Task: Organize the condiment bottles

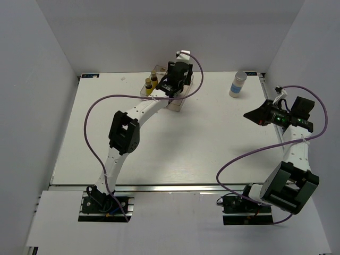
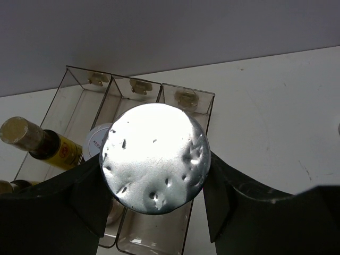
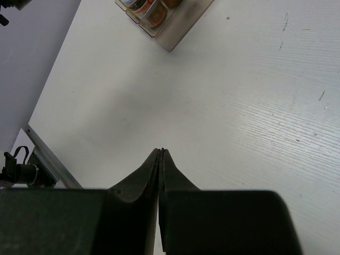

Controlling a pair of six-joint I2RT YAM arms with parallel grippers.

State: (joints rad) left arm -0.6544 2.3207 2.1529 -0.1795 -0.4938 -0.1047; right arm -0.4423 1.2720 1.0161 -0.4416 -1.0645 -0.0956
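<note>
My left gripper (image 1: 178,79) (image 2: 154,183) is shut on a condiment bottle; only its round silver foil top (image 2: 155,156) shows. It hangs over the right compartment of the clear three-compartment tray (image 2: 187,99) (image 1: 176,104). A slim yellow bottle (image 2: 45,147) (image 1: 154,79) stands in the left compartment, with a second (image 1: 148,85) beside it. A white-lidded bottle (image 2: 94,141) sits in the middle compartment. A white cylinder with blue bands (image 1: 238,84) stands alone at the back right. My right gripper (image 1: 251,114) (image 3: 161,152) is shut and empty above bare table.
In the right wrist view the tray's corner (image 3: 178,29) shows with brown jars (image 3: 150,11) inside it. White walls enclose the table on the left, back and right. The metal rail (image 1: 159,187) runs along the near edge.
</note>
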